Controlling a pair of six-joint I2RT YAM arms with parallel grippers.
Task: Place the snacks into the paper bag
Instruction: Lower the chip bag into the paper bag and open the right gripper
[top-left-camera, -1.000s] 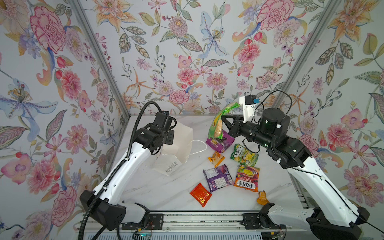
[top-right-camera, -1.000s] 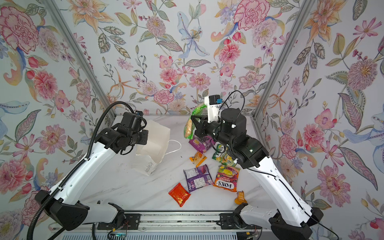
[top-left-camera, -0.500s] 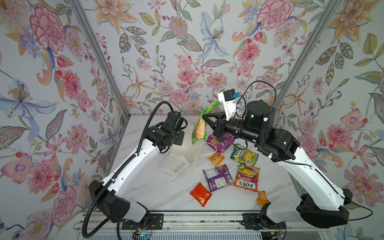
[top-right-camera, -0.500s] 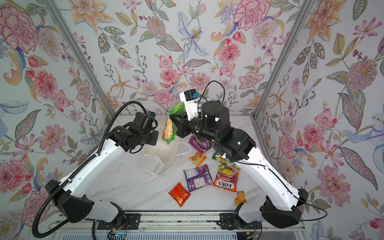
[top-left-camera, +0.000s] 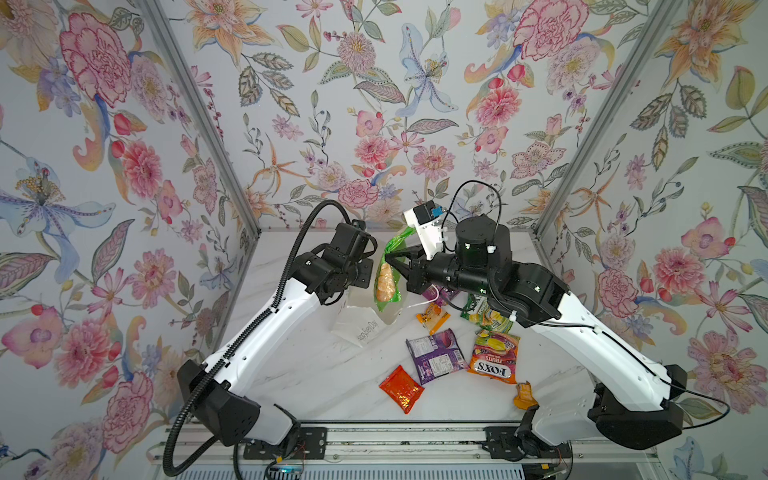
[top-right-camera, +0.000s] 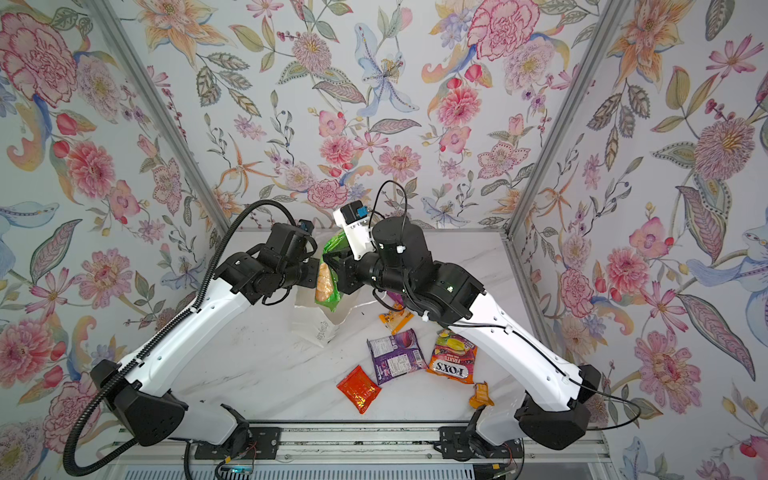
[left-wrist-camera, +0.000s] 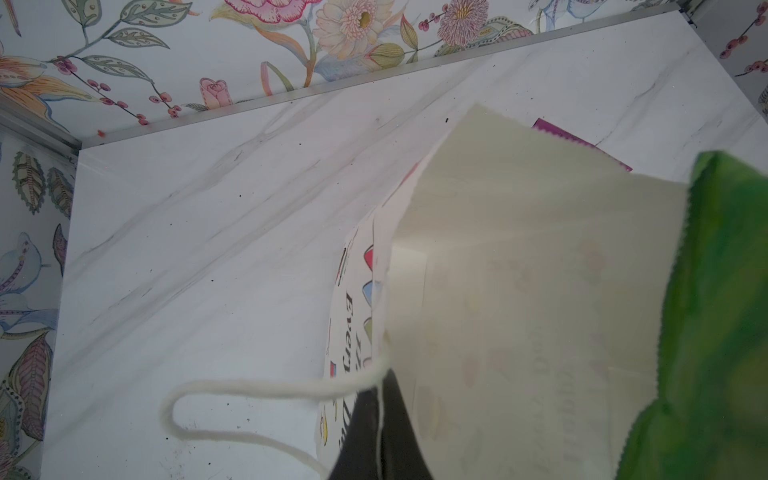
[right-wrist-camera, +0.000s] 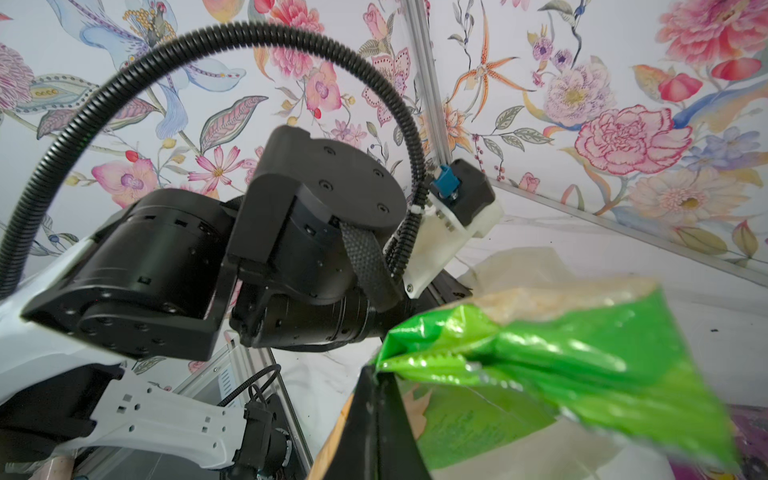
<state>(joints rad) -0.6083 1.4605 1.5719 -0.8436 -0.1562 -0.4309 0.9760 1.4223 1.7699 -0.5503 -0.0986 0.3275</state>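
Note:
The white paper bag lies tilted on the marble table with its mouth held up. My left gripper is shut on the bag's rim, beside a cord handle. My right gripper is shut on the top edge of the green chips bag. That packet hangs at the bag's open mouth, and its edge shows in the left wrist view. Whether its lower end is inside, I cannot tell.
Other snacks lie on the table to the right: a purple packet, an orange FOX'S bag, a red-orange foil pack, two orange sachets, a green bag under the right arm. Floral walls close three sides.
My right gripper has carried the green chips bag leftward and down to the paper bag's mouth. My left gripper has drawn the bag's rim to the right, toward it.

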